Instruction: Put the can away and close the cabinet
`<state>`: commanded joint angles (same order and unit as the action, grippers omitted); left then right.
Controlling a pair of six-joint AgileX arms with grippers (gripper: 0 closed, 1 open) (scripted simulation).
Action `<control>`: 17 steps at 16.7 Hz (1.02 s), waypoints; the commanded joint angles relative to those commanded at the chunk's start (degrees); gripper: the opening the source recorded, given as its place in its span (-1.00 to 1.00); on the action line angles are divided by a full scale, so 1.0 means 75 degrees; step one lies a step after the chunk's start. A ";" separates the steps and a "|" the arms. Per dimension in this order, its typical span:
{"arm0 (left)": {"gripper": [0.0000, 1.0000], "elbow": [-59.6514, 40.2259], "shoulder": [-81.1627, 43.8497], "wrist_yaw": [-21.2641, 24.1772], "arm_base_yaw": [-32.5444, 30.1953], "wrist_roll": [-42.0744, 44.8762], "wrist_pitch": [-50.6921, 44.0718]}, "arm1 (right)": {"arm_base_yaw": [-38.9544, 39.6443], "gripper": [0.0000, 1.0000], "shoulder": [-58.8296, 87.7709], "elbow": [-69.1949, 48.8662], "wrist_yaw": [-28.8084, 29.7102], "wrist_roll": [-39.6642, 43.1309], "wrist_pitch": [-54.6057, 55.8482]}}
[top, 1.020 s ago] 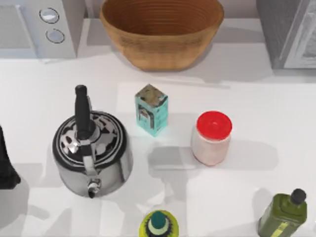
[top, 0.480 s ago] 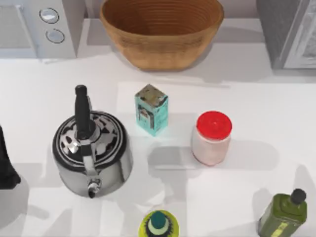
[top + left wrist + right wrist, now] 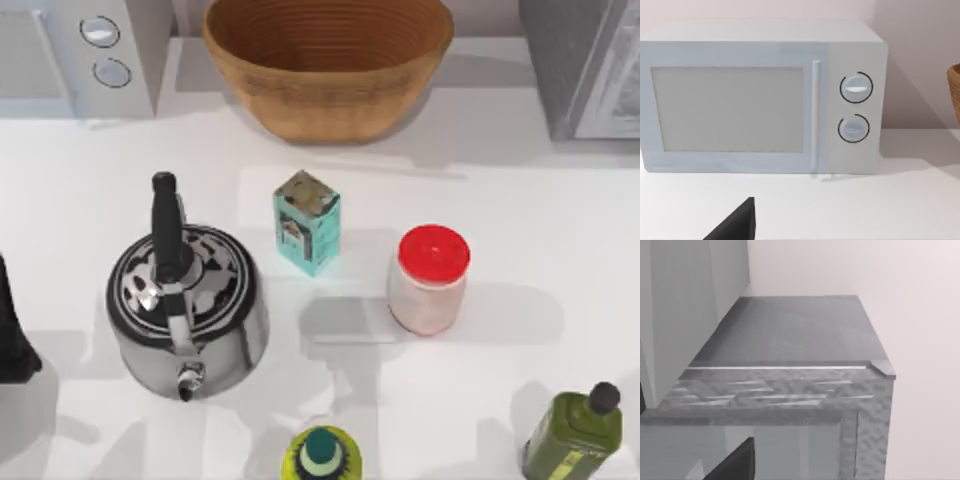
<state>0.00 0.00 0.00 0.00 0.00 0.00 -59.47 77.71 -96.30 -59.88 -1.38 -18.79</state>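
From above, the whitish jar [image 3: 429,280] with its red lid stands mid-table, and everything else sits around it. The teal carton [image 3: 308,223] is just to its left, the kettle [image 3: 186,300] farther left, and the basket [image 3: 328,60] behind it. The microwave [image 3: 80,55] is at the back left and the grey cabinet [image 3: 580,65] at the back right. An olive-green bottle [image 3: 575,430] stands in front of the jar to its right. The left arm [image 3: 12,330] is parked at the table's left edge, far left of the jar. The left wrist view faces the microwave's door and dials, with a dark edge of the left gripper [image 3: 737,225] low in the picture; it looks idle. The right wrist view looks onto the cabinet's top from close by, which suggests the right gripper [image 3: 737,462] is raised beside it, well behind the jar, probably to work there. I cannot tell whether either claw is apart or together, where the can lies, or how it lies relative to either claw.
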 joint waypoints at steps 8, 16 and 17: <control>1.00 0.0000 0.0000 0.0000 0.0000 0.0000 0.0000 | -0.0002 1.00 -0.0120 -0.0474 0.0074 0.0013 -0.0449; 1.00 0.0000 0.0000 0.0000 0.0000 0.0000 0.0000 | 0.2302 1.00 -0.0019 -0.0724 0.2709 -0.0020 -0.0581; 1.00 0.0000 0.0000 0.0000 0.0000 0.0000 0.0000 | 0.2847 1.00 -0.0028 -0.0749 0.3313 -0.0019 -0.0598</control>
<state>0.00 0.00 0.00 0.00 0.00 0.00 -38.12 77.51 -101.92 -35.04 -1.53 -23.28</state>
